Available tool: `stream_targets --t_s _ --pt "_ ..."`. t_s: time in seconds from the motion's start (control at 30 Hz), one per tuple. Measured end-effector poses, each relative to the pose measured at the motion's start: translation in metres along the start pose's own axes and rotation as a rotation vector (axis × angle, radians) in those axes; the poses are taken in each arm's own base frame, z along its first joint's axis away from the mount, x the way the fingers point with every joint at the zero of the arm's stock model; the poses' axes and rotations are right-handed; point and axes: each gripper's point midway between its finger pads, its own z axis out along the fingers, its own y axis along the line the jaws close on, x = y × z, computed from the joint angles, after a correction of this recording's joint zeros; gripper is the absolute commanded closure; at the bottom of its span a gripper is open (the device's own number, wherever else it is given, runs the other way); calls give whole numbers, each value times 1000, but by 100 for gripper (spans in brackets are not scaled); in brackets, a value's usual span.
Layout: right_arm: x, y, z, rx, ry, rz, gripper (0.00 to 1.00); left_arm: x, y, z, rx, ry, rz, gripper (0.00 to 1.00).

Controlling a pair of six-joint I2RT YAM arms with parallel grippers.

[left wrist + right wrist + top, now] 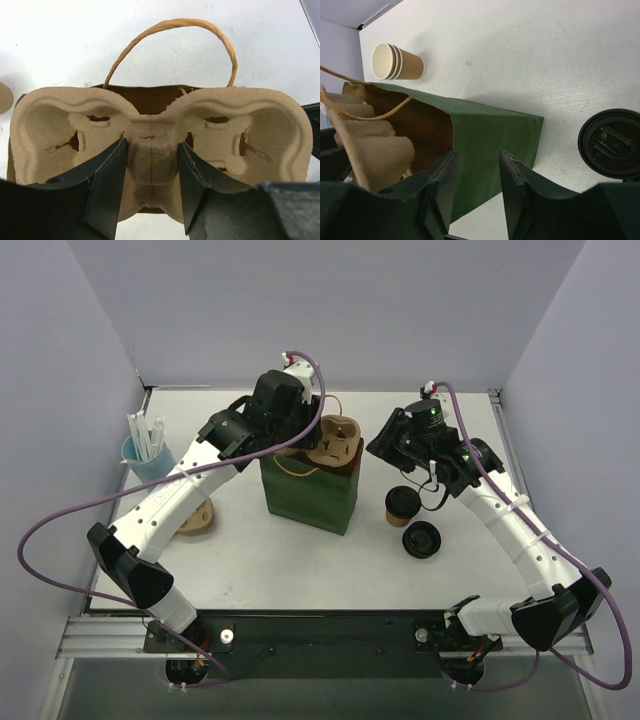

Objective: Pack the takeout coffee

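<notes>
The takeout coffee stands upright on the tabletop. It is to the right of the green bag and does not touch it. A loose black lid lies just beside it, nearer the arms.

The left fingers pinch the middle ridge of a brown cup tray that sits in the open top of the bag. The right fingers are partly apart with nothing between them. They hang by the bag's side, a little behind the coffee.

In the right wrist view a round black top shows at the edge. I cannot tell if that is the coffee's lid or the loose one. Some tan cups stand upright past the bag.

I think the coffee is light and its paper wall is soft. A hard squeeze would dent it or pop the lid off. The lid looks smooth and slippery. The best place to hold is around the paper wall, just under the lid. The cup should stay upright so nothing spills.
</notes>
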Motion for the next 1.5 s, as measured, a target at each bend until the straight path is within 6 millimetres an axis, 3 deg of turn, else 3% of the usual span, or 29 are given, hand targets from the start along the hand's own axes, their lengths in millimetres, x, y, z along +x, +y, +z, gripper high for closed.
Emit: stream_targets --t_s 0.57,0.87,1.5 --pt "0 0 0 0 0 0 61 -5 -4 -4 27 -32 -6 56" --pt "-1 -1 0 3 -2 2 61 17 1 6 15 23 3 57" --pt "2 2 0 -14 17 -8 61 37 16 21 -62 90 52 57"
